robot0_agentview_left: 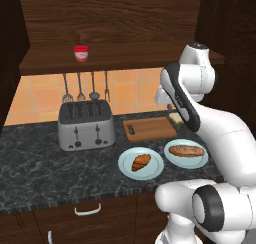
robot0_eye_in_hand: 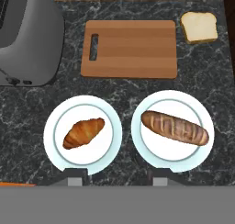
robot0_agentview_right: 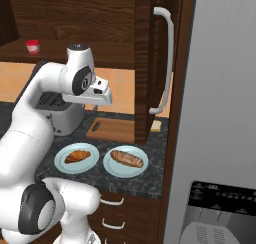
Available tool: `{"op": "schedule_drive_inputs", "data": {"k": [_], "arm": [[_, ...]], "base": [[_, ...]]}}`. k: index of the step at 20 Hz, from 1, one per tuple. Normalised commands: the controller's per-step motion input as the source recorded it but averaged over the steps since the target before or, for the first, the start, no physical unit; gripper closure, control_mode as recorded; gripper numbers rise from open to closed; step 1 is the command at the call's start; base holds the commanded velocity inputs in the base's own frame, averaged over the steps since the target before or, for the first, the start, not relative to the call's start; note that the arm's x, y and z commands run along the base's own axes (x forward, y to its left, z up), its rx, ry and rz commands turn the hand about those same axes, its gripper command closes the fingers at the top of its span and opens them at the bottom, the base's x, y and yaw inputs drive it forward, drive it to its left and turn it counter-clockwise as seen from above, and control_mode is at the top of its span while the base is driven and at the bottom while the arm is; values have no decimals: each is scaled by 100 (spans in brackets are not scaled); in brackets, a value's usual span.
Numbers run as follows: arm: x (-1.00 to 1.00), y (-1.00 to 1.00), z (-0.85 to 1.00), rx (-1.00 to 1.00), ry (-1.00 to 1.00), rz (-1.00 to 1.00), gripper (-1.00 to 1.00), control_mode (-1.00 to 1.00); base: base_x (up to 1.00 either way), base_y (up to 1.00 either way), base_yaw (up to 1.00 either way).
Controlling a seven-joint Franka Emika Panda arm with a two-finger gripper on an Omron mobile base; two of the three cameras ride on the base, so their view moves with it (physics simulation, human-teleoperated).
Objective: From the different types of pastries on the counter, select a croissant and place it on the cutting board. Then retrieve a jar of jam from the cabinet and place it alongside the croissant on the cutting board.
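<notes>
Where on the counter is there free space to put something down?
The cutting board is bare. Open counter lies left of the croissant's plate, in front of the toaster. The two plates nearly touch, so it is crowded there.

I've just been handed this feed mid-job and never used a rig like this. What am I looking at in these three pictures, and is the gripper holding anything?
It's a white robot arm on a drivable base in a simulated kitchen. Two pictures come from cameras on the base, behind the arm to its left and right. The third looks straight down from the hand, with the gripper fingertips at the bottom.

On the dark counter: a croissant on one light-blue plate, a baguette-like loaf on a second plate, an empty cutting board, a bread slice beside it, and a toaster. A jar of jam stands on the cabinet shelf.

The gripper is open and holds nothing; it hovers above the plates.
</notes>
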Motion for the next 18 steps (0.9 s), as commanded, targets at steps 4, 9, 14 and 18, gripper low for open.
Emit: {"op": "schedule_drive_inputs", "data": {"k": [4, 9, 14, 18], "arm": [[-31, 0, -3, 0, -5, 0, -100, -100], [-90, 13, -26, 0, -22, 0, -100, -100], [-80, 43, -64, 0, -9, 0, -100, -100], [-19, 56, -86, 0, 20, 0, -100, -100]], "base": [[0, 0, 0], [0, 0, 0], [0, 0, 0], [0, 0, 0]]}}
